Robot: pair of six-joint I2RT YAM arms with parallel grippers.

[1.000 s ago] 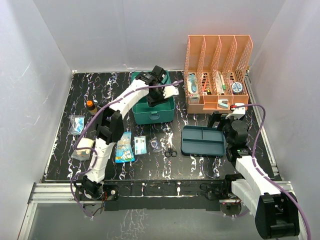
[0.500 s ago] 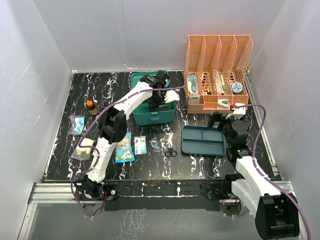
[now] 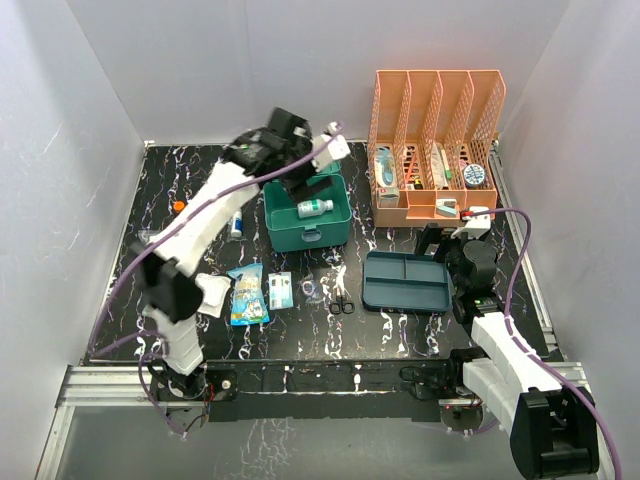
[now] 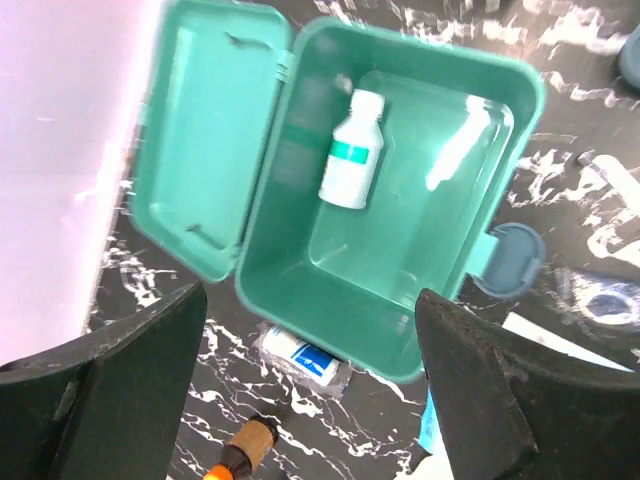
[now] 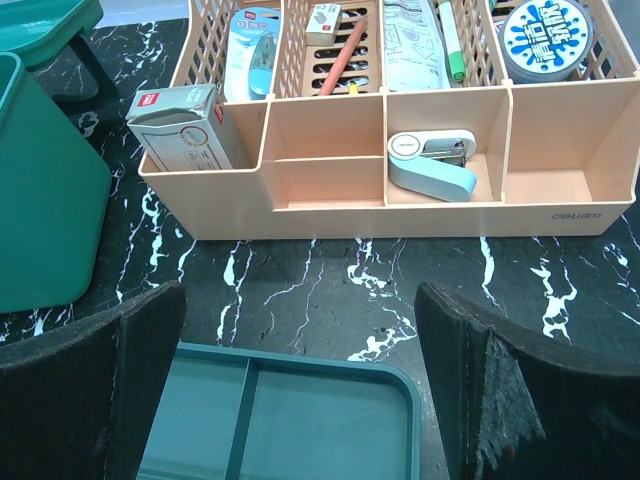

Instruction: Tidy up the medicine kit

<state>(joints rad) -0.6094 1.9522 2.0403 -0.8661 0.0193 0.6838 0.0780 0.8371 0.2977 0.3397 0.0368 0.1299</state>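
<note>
Rising over the open medicine kit (image 3: 300,232) at the top view's upper centre, after setting the white bottle (image 4: 350,165) inside, the left gripper (image 4: 310,330) gapes empty, the right gripper (image 5: 300,300) likewise apart.

embossed "deli" on the lower right front wall of the orange file rack (image 5: 572,215), small red logo on the grey carton (image 5: 175,112) too small to read, bold white lettering on the round blue tin (image 5: 547,35) not legible
</note>
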